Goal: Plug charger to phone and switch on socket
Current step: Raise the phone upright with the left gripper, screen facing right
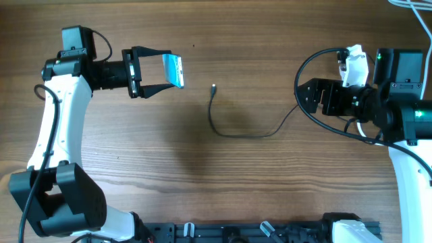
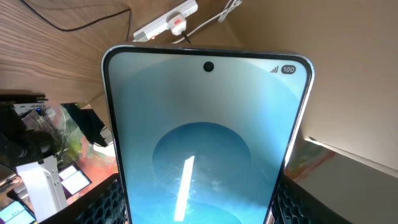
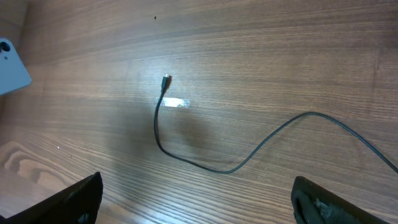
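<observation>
My left gripper [image 1: 162,70] is shut on the phone [image 1: 175,70] and holds it tilted above the table at the left. Its teal-blue screen [image 2: 205,143] fills the left wrist view between the fingers [image 2: 199,214]. The charger, a thin black cable [image 1: 243,135], lies on the table in a curve, with its plug tip [image 1: 213,88] free to the right of the phone. The cable [image 3: 205,165] and tip [image 3: 165,79] also show in the right wrist view. My right gripper [image 1: 301,96] is open and empty [image 3: 199,205], right of the cable. The white socket [image 2: 168,22] with a red switch shows only in the left wrist view.
A white lead [image 2: 217,15] runs from the socket, and a white cable [image 1: 415,13] crosses the overhead view's top right corner. The back of the phone [image 3: 12,65] shows at the left edge of the right wrist view. The wooden table [image 1: 223,189] is bare around the cable.
</observation>
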Robot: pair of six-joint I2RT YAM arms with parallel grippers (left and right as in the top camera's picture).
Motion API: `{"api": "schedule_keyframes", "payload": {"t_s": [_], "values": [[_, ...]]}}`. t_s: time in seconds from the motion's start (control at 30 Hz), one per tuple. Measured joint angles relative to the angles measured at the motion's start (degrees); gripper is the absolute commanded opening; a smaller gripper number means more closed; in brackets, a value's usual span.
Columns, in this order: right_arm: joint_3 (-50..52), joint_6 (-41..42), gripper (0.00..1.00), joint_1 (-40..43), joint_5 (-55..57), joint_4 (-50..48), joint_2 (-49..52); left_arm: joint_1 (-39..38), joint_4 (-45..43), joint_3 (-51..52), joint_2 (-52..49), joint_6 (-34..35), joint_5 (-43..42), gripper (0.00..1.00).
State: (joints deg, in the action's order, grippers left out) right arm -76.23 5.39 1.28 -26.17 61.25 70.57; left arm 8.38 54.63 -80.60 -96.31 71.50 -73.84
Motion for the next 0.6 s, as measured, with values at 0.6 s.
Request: {"api": "schedule_keyframes", "payload": {"t_s": [0.6], "values": [[0.0,0.0,0.97,0.0,0.0,0.0,0.0,0.0,0.0,0.0,0.0,0.4,-3.3,0.57]]}}
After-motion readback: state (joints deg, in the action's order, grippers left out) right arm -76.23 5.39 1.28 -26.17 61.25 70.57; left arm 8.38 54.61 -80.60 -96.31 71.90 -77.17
